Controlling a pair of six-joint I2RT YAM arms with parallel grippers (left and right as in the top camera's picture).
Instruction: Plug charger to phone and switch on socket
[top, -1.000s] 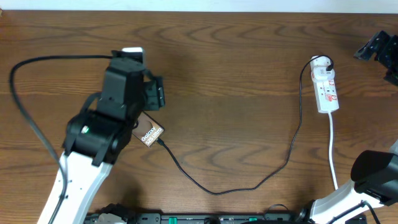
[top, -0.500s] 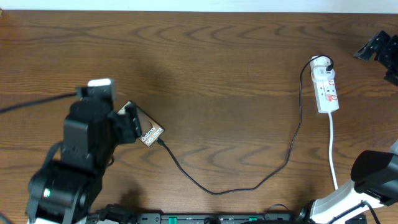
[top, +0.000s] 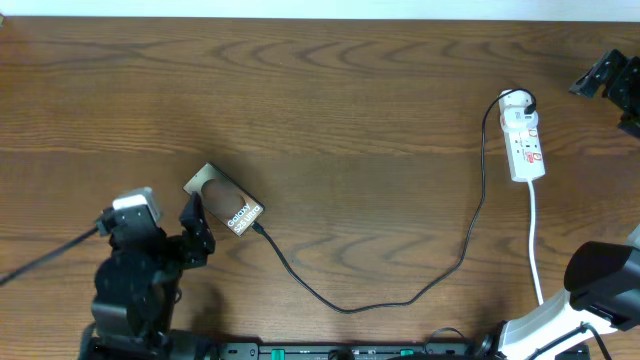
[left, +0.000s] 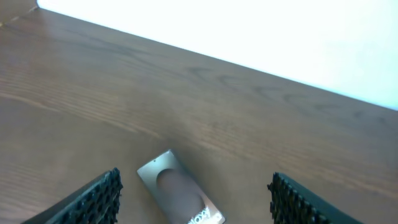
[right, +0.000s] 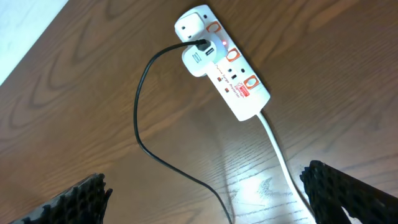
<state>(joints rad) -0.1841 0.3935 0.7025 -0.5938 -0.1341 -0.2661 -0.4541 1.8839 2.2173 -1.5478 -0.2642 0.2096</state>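
Observation:
The phone lies flat and slanted on the table at left centre, "Galaxy" lettering up; it also shows in the left wrist view. The charger cable meets the phone's lower-right end, loops across the table and runs up to the socket, a white strip at the right. My left gripper is open and empty, just front-left of the phone, its fingers wide apart. My right gripper is open and empty above the socket, where the black plug sits.
The socket's white cord runs toward the front right, past the right arm's base. A dark part of the right arm shows at the far right edge. Black arm cabling lies at the front left.
My left arm has drawn back from over the phone toward the front left, uncovering the phone. The phone, cable, socket and right arm have not moved.

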